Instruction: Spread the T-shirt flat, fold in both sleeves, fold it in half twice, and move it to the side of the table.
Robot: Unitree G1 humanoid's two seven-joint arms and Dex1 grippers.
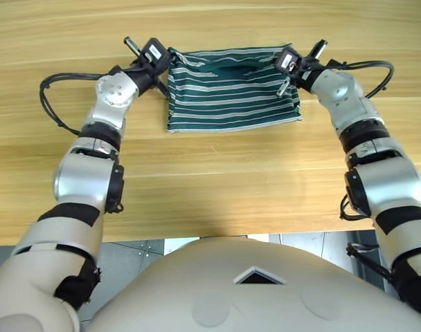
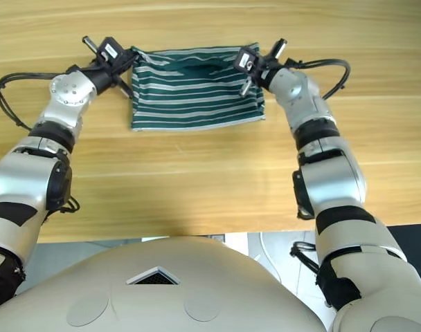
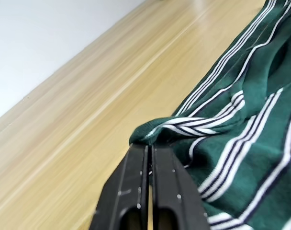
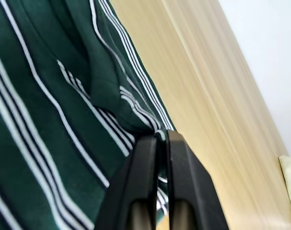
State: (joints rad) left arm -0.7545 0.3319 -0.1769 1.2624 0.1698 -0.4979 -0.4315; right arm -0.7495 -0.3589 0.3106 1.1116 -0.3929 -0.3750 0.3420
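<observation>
A dark green T-shirt (image 1: 231,93) with white stripes lies folded into a rough rectangle at the far middle of the wooden table (image 1: 210,187). My left gripper (image 1: 169,57) is shut on its far left corner, and the pinched fabric bunches at the black fingertips (image 3: 136,158) in the left wrist view. My right gripper (image 1: 282,57) is shut on the far right corner, where the cloth (image 4: 64,96) is gathered into folds at its closed fingers (image 4: 176,148). The far edge of the shirt looks slightly raised between the two grippers.
Bare light wood surrounds the shirt on all sides. The table's near edge (image 1: 196,237) runs just in front of me. Black cables (image 1: 51,97) loop out beside each forearm, the other one being a cable (image 1: 377,69) on the right.
</observation>
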